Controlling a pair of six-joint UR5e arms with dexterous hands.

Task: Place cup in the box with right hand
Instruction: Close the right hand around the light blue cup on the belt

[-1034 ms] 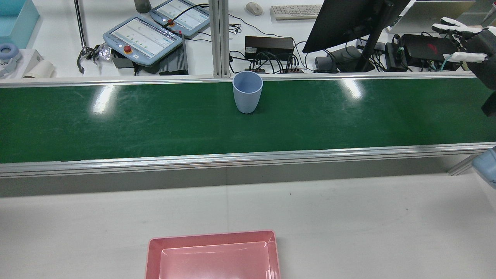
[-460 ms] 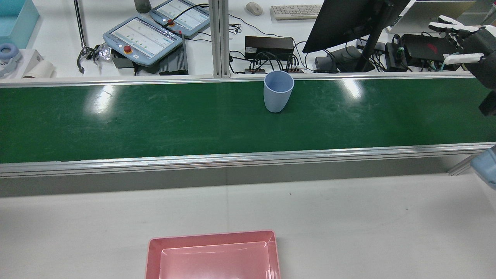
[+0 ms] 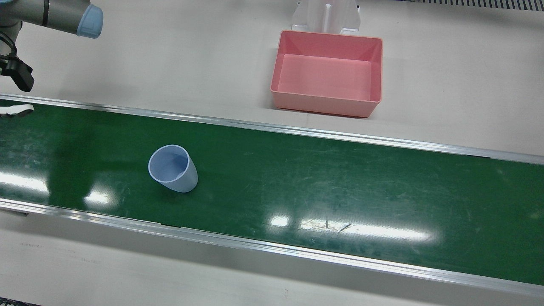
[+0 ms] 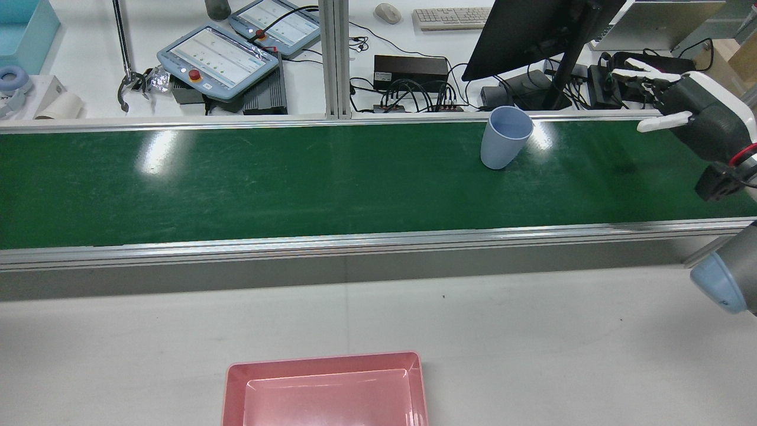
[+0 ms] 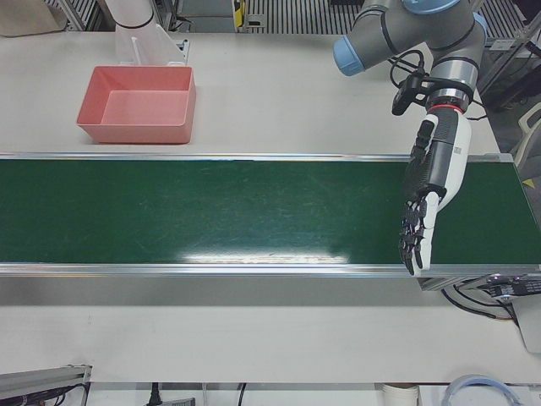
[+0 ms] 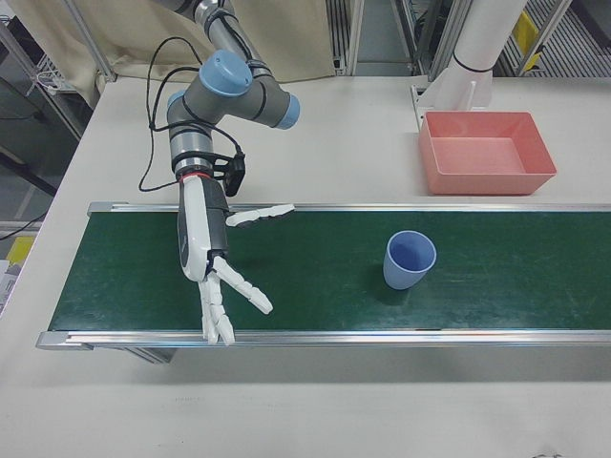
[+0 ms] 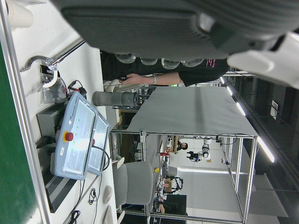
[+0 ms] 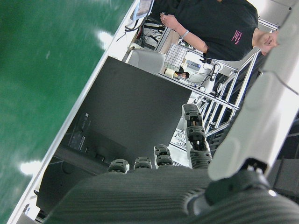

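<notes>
- The bench is carrying a long green belt across its width, presumably so things arrive within reach of either arm.
- The box is sitting empty on the bare bench beside the belt's robot-side rail, near the middle, where a short carry from the belt would end.
- The right hand is hanging over the belt's right-arm end, palm turned along the belt toward the cup, its fingers spreading wide and holding nothing; that looks like a stance for catching the cup side-on.
- The left hand is hanging over the opposite end of the belt, fingers extended nearly level and empty, well away from the cup, likely parked since the task belongs to the other hand.
- The cup is standing upright, mouth up, on the belt's operator side, between the right hand and the box's stretch and well apart from both, so a sideways grasp around its wall seems open.
</notes>
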